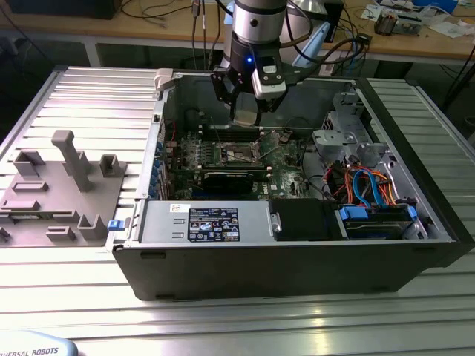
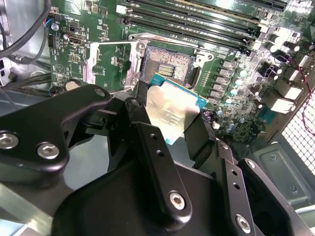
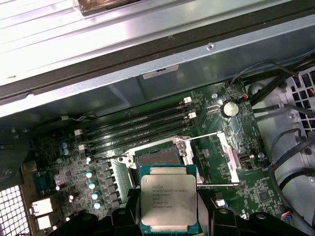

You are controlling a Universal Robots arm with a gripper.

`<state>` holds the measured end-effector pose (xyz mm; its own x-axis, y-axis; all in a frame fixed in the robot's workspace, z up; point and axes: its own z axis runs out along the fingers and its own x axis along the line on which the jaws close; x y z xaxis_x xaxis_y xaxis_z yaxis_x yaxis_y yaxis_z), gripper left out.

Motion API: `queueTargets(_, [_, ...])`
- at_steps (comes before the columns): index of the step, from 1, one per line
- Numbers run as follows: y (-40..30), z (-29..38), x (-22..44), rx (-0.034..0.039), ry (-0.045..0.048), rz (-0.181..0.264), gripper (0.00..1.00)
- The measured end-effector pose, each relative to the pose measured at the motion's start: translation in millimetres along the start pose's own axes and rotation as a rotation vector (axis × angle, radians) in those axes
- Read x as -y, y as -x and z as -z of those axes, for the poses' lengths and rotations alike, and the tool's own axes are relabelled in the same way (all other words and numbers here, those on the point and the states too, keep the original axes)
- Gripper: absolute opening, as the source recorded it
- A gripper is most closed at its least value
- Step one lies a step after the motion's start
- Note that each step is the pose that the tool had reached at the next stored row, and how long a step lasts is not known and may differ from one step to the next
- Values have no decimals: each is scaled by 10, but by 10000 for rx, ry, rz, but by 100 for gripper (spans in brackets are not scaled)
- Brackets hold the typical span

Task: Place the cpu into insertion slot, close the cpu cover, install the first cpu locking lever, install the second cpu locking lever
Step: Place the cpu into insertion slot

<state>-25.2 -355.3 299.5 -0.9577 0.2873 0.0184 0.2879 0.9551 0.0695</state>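
The gripper [image 1: 244,119] hangs inside the open case [image 1: 297,267]. In the exterior view it is near 12 o'clock of the case. Its jaws are pinching the cpu [image 3: 169,199] by two sides (one black finger [image 2: 139,102] shows at the chip's edge in the second wrist view). The cpu is up in the air with its silver top facing the camera in the first wrist view. It is not in the slot [image 3: 156,156].

The slot's dark middle is bare. In the exterior view the slot is at 6 o'clock from the gripper, on the green board [image 1: 223,159]. The cover [image 3: 229,160] is swung open, off to one side of the slot. Long black memory slots [image 3: 142,130] run along another side.

A grey tray [image 1: 67,200] sits at 9 o'clock from the case.
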Motion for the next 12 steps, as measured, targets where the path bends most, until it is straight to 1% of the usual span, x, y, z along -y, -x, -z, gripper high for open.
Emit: queueTargets(12, [0, -9, 1, 9, 3, -127, 54])
